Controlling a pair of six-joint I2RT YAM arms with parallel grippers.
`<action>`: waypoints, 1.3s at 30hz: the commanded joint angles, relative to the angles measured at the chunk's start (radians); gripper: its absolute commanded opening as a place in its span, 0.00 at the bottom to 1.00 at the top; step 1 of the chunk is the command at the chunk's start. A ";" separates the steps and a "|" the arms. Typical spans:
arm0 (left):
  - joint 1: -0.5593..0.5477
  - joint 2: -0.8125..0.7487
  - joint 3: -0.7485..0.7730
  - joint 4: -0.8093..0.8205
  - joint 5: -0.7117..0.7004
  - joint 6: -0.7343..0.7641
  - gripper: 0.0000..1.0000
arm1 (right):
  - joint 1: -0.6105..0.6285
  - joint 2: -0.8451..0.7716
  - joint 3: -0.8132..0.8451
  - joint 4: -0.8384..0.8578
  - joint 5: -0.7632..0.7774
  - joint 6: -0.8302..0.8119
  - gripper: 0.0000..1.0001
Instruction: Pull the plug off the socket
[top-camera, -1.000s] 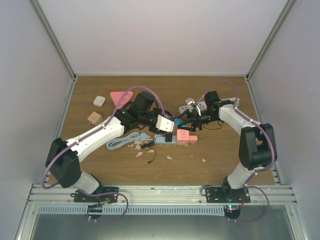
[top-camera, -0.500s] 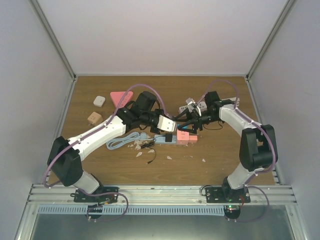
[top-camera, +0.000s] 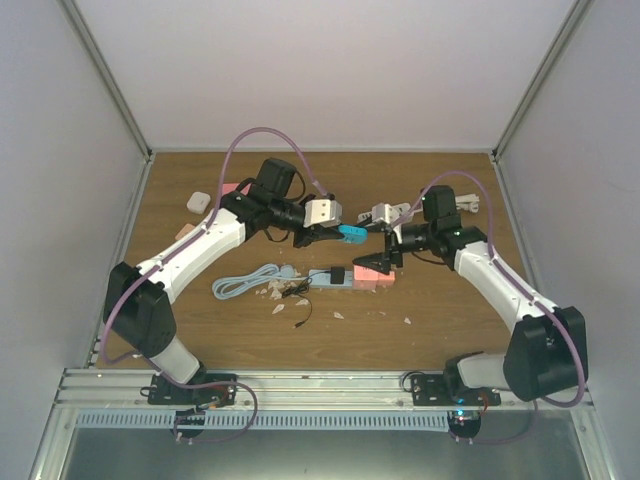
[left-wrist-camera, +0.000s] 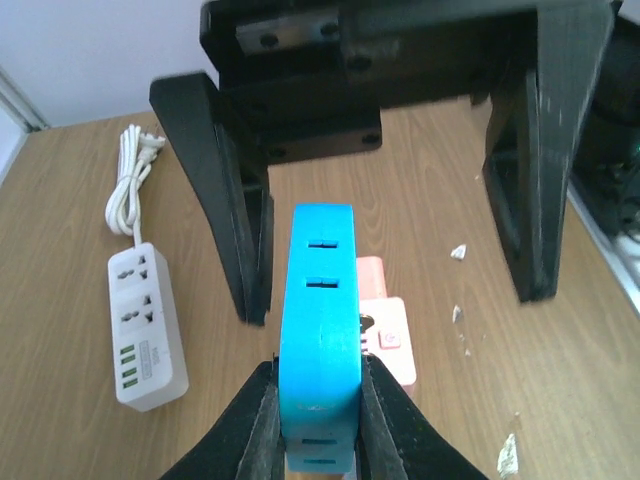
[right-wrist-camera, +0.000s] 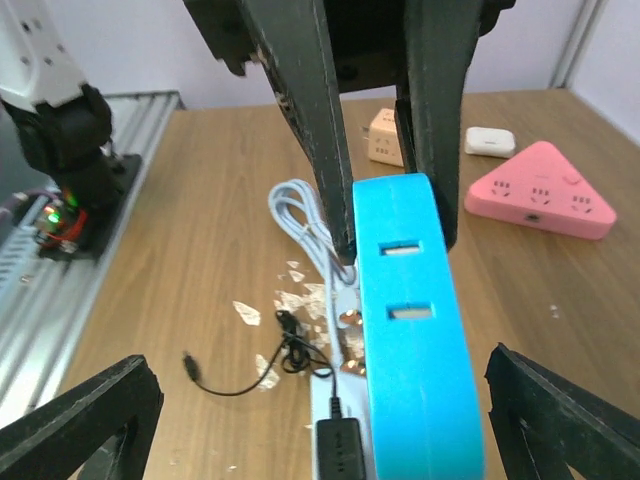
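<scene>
The plug (top-camera: 352, 234), a bright blue block with paired slots in its face, hangs in the air between the two arms, clear of the counter (top-camera: 450, 310). We see it apart from the pink socket block (top-camera: 375, 275), which lies flat on the wood just beneath and a little toward the arm bases.

The left fingers (left-wrist-camera: 255, 420) are pressed hard together on the plug's near end, one pad on each broad side, with no gap showing in the left wrist view. They alone carry it.

The right fingers (right-wrist-camera: 85, 420) stand spread wide. They straddle the plug's other end, and in both wrist views we see wood-coloured space between each finger and the blue sides, so they hold nothing.

Beside the pink socket block lies a light blue power strip (top-camera: 325, 278) with a black adapter (right-wrist-camera: 338, 450) seated in it and its cable coiled to one side. A white power strip (left-wrist-camera: 148, 325) rests flat farther back on the counter. In the right wrist view a pink triangular strip (right-wrist-camera: 540, 195) sits beyond the left arm. Small pale scraps are scattered over the wood near the light blue power strip.
</scene>
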 joint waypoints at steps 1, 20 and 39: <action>0.004 0.011 0.043 0.003 0.118 -0.084 0.00 | 0.077 -0.042 -0.027 0.136 0.191 0.024 0.89; 0.004 -0.099 -0.109 -0.074 0.063 0.096 0.00 | 0.043 0.013 0.086 0.157 0.243 0.108 0.42; 0.274 -0.097 -0.132 0.099 -0.164 -0.087 0.00 | 0.034 -0.022 0.109 0.169 0.180 0.163 0.87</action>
